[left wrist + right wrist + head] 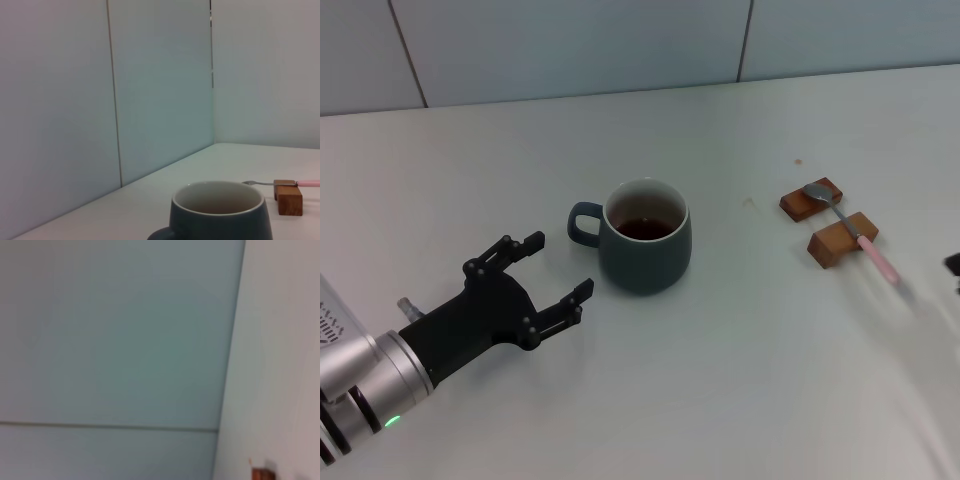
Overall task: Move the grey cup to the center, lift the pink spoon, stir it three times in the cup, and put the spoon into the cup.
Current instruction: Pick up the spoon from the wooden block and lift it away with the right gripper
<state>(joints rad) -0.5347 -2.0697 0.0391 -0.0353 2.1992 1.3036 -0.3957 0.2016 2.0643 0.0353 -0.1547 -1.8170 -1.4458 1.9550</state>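
A: What's around the grey cup (645, 250)?

B: It stands upright near the middle of the white tabletop (740, 380), handle pointing toward the robot's left, dark liquid at the bottom. The left claw (558, 270) sits just beside it on the handle side, black fingers (525, 243) spread wide open, touching nothing. One finger tip lies near the handle, the other near the cup's lower wall, with a gap at both.

A: And the pink spoon (850, 227)?

B: Well apart, to the robot's right. It lies across two brown wooden blocks (842, 240), the silver bowl over the farther block and the pink handle running past the nearer one toward the tabletop's edge. Nothing stands between the cup and the spoon.

A: The right claw?

B: Only a dark sliver at the right edge of the head view, with a blurred streak on the tabletop nearby. I cannot tell whether it is open or closed.

A: Do the wrist cameras add anything?

B: The left one looks over the cup's rim (218, 200) from low down: white inside, the spoon (280, 183) lying level on a block (289, 197) beyond it, and the panelled wall (150, 100) behind. The right one shows mostly wall (115, 340) and, probably, a corner of a block (262, 474).
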